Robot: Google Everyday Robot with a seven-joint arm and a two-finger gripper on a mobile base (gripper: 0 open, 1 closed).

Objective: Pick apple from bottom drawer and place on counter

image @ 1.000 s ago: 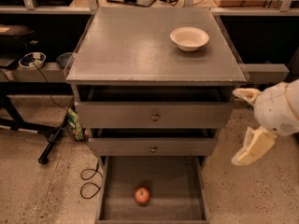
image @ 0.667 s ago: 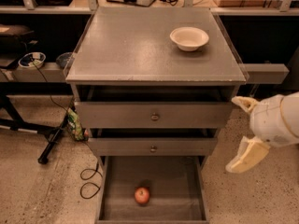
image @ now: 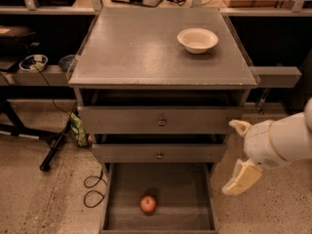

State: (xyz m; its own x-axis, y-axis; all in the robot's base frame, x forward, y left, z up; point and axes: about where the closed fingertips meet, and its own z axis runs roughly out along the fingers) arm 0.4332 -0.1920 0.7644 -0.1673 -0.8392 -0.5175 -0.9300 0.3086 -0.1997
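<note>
The small red apple (image: 148, 204) lies on the floor of the pulled-out bottom drawer (image: 183, 189), near its front. The grey counter (image: 146, 48) tops the cabinet above. My gripper (image: 237, 154) hangs to the right of the cabinet, level with the lower drawer front and above and right of the apple. Its two cream fingers are spread apart, open, with nothing between them. The white arm enters from the right edge.
A shallow white bowl (image: 197, 39) sits on the counter's back right. Two shut drawer fronts with knobs (image: 161, 122) are above the open drawer. A black cable (image: 92, 189) and a stand leg (image: 56, 147) lie on the floor to the left. A grey rail (image: 278, 76) runs behind.
My gripper has dropped lower and drifted left, closer to the open drawer's right side. The apple and bowl have not moved.
</note>
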